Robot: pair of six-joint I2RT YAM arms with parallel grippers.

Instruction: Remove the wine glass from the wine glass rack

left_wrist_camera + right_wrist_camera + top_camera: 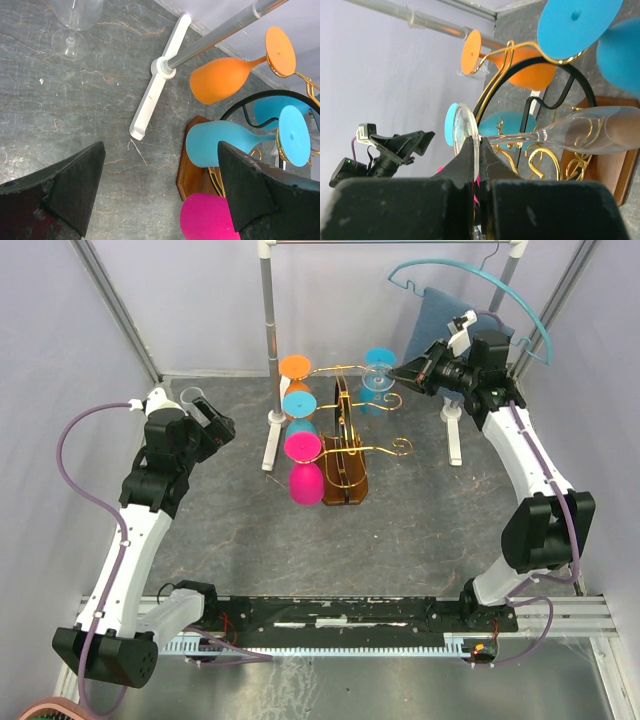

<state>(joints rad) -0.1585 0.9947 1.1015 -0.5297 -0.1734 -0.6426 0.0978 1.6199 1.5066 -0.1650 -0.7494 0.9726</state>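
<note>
- Gold wire forms the wine glass rack (344,440), with curled arms above a glossy brown wooden base, at the centre of the dark grey stone-pattern worktop (230,530).
- From above, three coloured glasses hang on the rack's 9 o'clock side: an orange glass (295,368) highest, a blue glass (298,405) below it and a pink glass (304,480) lowest.
- Another blue glass (380,360) hangs on the rack's 1 o'clock side.
- The right tool (477,150) is pressed together, pinching the rim of the round foot of a clear wine glass (590,132).
- In the right wrist view this wine glass lies on its side. Its stem runs toward 3 o'clock and its bowl sits in front of the rack's brown base and gold curls.
- I cannot tell whether its stem rests on a wire arm.
- From above, the right tool (403,371) sits at about 1 o'clock from the rack, close to its upper arms.
- The left tool (215,420) is spread wide with nothing between its fingers, at about 9 o'clock from the rack and apart from it.
- A second clear glass (75,25) stands upright on the worktop at about 11 o'clock in the left wrist view.
- A white pole stand (160,67) rises between that glass and the rack.
</note>
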